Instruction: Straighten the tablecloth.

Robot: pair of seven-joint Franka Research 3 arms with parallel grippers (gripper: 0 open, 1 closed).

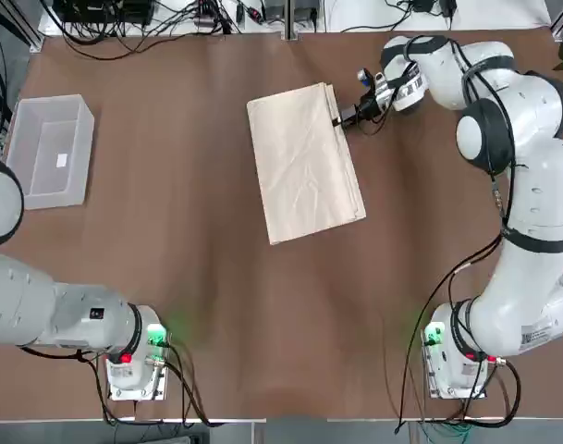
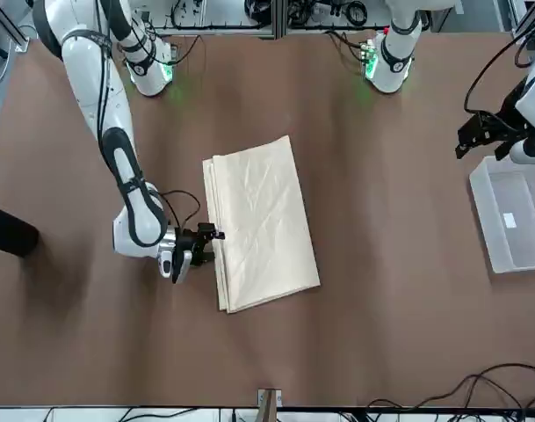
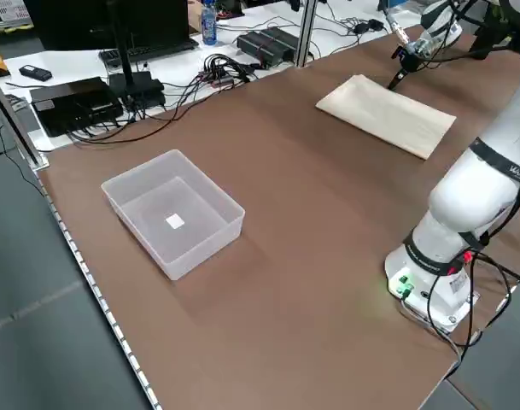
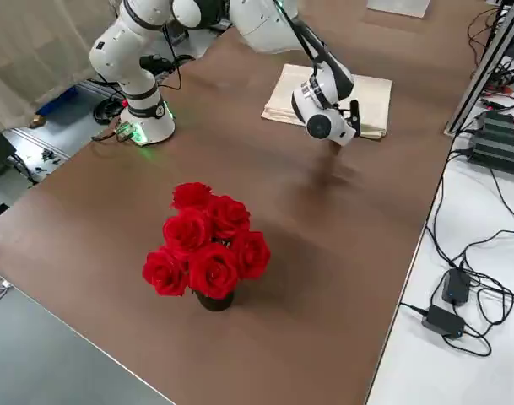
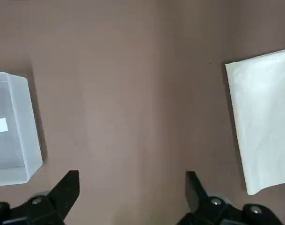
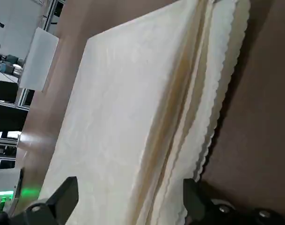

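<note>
The right gripper (image 1: 339,121) is open, with its two fingers spread apart, and it is right at the side of the folded tablecloth (image 1: 304,165), by the edge where the layers show. I can't tell if it touches the cloth. From that gripper, the tablecloth lies off toward the robot's left and a bit back toward the robot. It is folded into a flat, creamy rectangle, with soft little creases on top, and some layers peek out on the side near the gripper. One edge of the layers is wavy. The left gripper (image 5: 133,187) is open too, up above the brown table (image 1: 216,305), between the cloth and a see-through plastic bin (image 1: 50,152), and it holds nothing. The bin sits on the table, on the far side of the cloth from the right gripper. It has a small white sticker in it. On the other side of the right gripper, well apart from it, big red roses (image 4: 208,240) stand in a dark pot (image 4: 214,302) on the table.
</note>
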